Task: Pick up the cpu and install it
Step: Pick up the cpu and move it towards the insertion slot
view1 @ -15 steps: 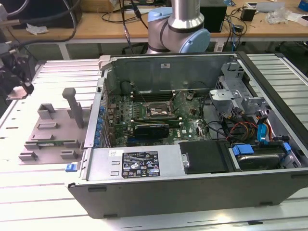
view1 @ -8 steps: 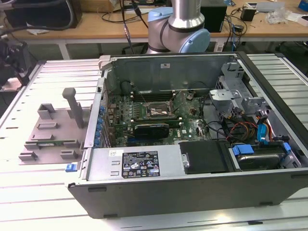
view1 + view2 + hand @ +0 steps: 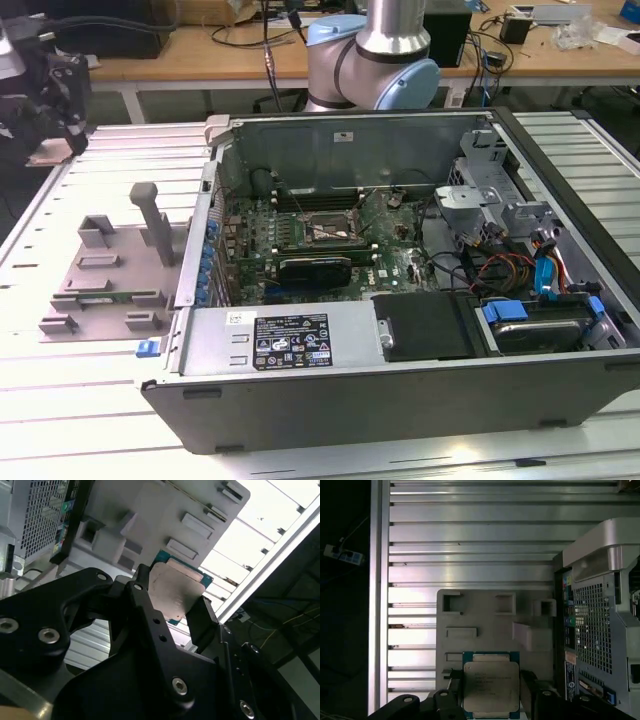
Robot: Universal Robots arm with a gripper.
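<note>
The cpu (image 3: 491, 687) is a small square chip with a silvery top and a green edge, and my gripper (image 3: 491, 692) is shut on it, one black finger on each side. The second wrist view also shows the cpu (image 3: 175, 592) clamped in the gripper (image 3: 172, 607). It hangs in the air over the grey tray (image 3: 490, 612). In the exterior view the black gripper (image 3: 58, 92) is high at the far left, above and beyond the tray (image 3: 110, 265). The motherboard's open socket (image 3: 325, 232) lies inside the computer case, well to the exterior view's right of the gripper.
The open computer case (image 3: 400, 390) fills the middle of the slatted table, its side wall (image 3: 600, 630) close beside the tray. A green memory stick (image 3: 110, 297) lies in the tray. The arm's base (image 3: 375, 60) stands behind the case. Cables and drive bays crowd the case's right side.
</note>
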